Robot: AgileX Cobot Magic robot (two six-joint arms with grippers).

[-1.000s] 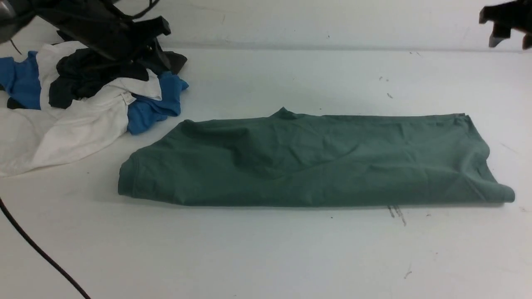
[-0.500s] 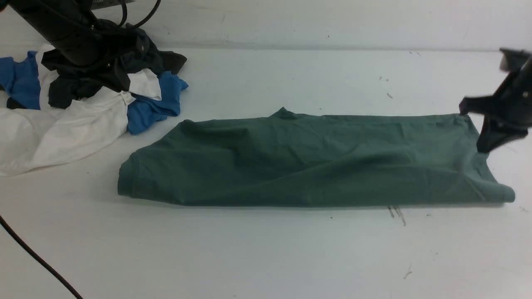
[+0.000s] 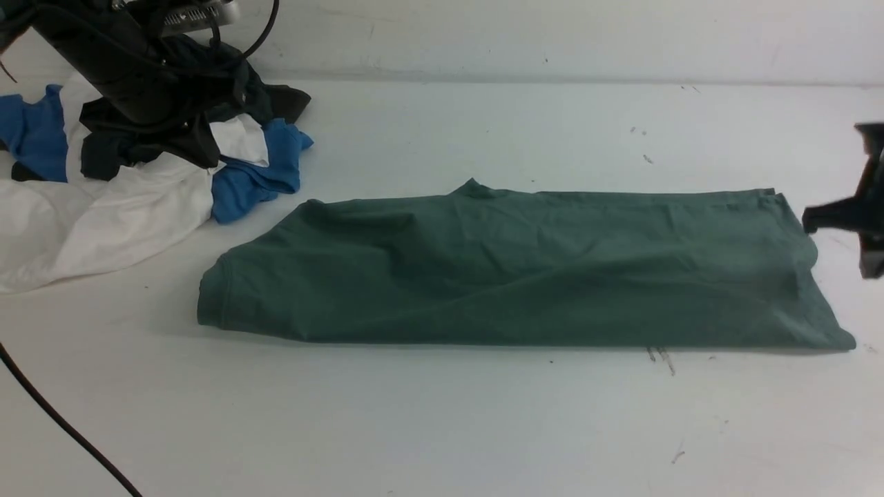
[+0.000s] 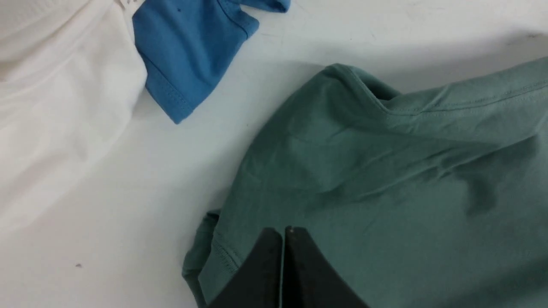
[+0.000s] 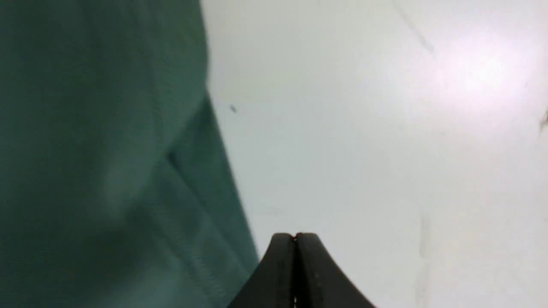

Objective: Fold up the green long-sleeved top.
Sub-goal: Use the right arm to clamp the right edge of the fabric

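The green long-sleeved top lies on the white table, folded lengthwise into a long band running left to right; its logo and label are hidden. My left gripper hangs above the clothes pile, left of and behind the top. In the left wrist view it is shut and empty, with the top's left end showing beneath it. My right gripper is just off the top's right end. In the right wrist view it is shut and empty over bare table beside the top's edge.
A pile of white, blue and dark grey garments lies at the back left, close to the top's left end. A black cable crosses the near left corner. The table's back edge meets a wall.
My right gripper dropped from the upper right to the top's right end, then shifted right. The top's near right corner now lies flatter. My left arm shifted over the clothes pile.
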